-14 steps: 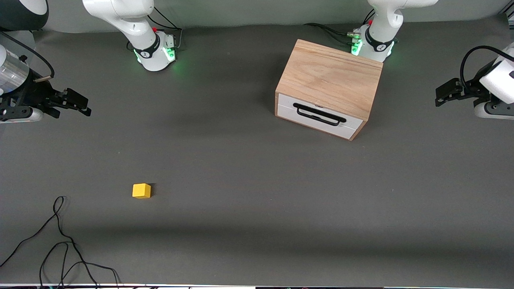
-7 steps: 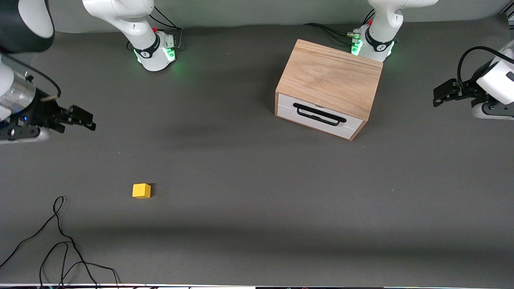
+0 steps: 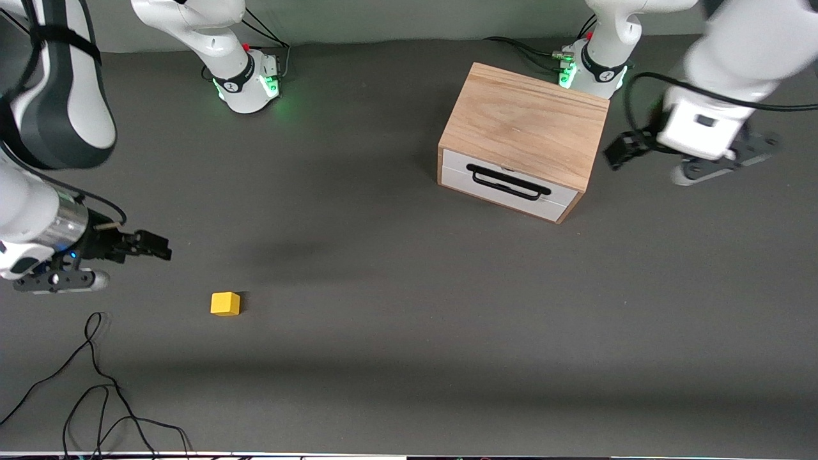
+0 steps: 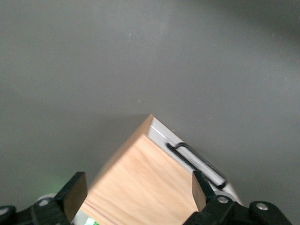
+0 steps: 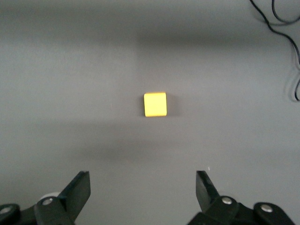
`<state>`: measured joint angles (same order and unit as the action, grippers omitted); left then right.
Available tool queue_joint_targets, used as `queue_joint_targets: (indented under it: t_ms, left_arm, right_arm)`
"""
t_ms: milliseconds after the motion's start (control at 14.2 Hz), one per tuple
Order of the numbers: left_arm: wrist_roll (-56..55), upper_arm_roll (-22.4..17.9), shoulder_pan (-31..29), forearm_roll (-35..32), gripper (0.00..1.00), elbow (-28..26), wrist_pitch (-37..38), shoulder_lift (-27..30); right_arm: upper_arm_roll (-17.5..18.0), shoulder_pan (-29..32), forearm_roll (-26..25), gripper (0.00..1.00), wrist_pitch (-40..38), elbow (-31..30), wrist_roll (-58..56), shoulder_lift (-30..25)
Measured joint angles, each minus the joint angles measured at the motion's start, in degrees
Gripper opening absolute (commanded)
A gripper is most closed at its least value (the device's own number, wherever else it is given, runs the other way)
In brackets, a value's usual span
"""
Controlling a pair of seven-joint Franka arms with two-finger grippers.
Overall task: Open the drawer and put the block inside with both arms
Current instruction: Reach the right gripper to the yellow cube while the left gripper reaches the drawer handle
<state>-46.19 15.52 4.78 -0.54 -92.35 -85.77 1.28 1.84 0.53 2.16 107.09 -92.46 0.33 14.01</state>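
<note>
The block lies near the right tool, fingers apart; left tool likewise spread beside the closed drawer.

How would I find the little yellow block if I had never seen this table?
Start at the wooden cabinet near the left arm's end of the grey table. The block sits nearer the front camera, toward the right arm's end, alone on bare cloth. It is the only bright yellow thing, a small cube.

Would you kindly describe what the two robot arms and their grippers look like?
Both arms are glossy white with dark grey joint sections, on round bases lit green. The right arm has a silver wrist ring; black cables loop at both wrists. The right gripper and left gripper are black, each with two flat fingers.
</note>
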Motion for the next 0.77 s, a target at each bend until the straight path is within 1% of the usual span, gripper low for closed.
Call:
queue_joint_targets:
  t_ms: [211, 352, 492, 563, 774]
  left_arm:
    - [-21.0, 7.2, 0.4, -0.1, 1.00, 0.4, -0.1, -1.8]
    - [-34.0, 10.7, 1.7, -0.6, 1.00, 1.2, -0.4, -4.1]
    - [-44.1, 11.7, 3.8, -0.9, 1.00, 2.2, -0.6, -7.0]
    - [-47.3, 11.8, 4.5, -1.0, 1.00, 2.6, -0.7, -8.4]
    - [-50.5, 11.6, 4.8, -1.1, 1.00, 2.8, -3.3, -11.8]
  right_arm:
    - [0.0, -0.2, 0.0, 1.00, 3.2, 0.3, 0.0, 2.5]
    - [0.1, -0.3, 0.0, 1.00, 4.9, 0.4, 0.0, 3.6]
    - [0.0, -0.3, 0.0, 1.00, 5.8, 0.4, 0.0, 4.7]
    - [0.1, -0.3, 0.0, 1.00, 6.3, 0.3, 0.0, 5.5]
    - [0.1, -0.4, 0.0, 1.00, 11.0, 0.2, 0.0, 9.6]
